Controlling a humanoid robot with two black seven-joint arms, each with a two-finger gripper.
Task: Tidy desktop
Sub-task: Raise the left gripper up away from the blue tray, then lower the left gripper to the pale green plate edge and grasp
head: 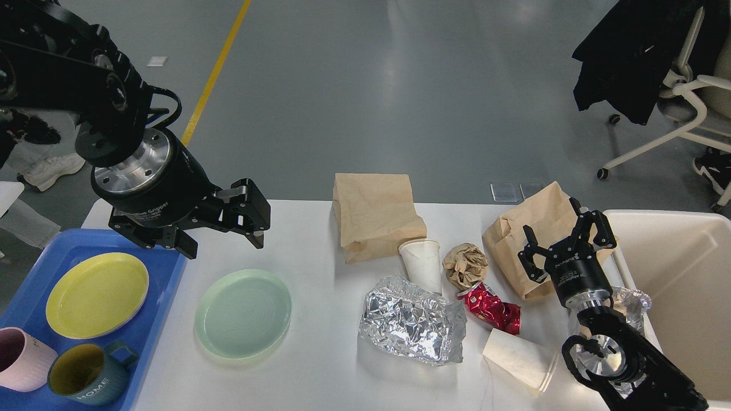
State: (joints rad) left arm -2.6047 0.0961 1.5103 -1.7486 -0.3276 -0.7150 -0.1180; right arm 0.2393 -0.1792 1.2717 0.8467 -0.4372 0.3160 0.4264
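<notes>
Nearest, on the white desktop [320, 377], lie a tipped cup [519, 358], foil [412, 326], a red can [491, 308] and a green plate [244, 313]. Right gripper [562, 242] hovers spread, empty, over a paper bag [528, 240]. Left gripper [223, 237] hangs spread, empty, beyond the plate.

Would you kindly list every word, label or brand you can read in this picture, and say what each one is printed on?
"HOME": on the side of the dark teal mug in the blue tray.
"Gripper": white lettering on the body of the left gripper; the word before it is cut off and blurred.
White lettering on the body of the right gripper: too small to read.
The crushed red can: print too crumpled to read.
</notes>
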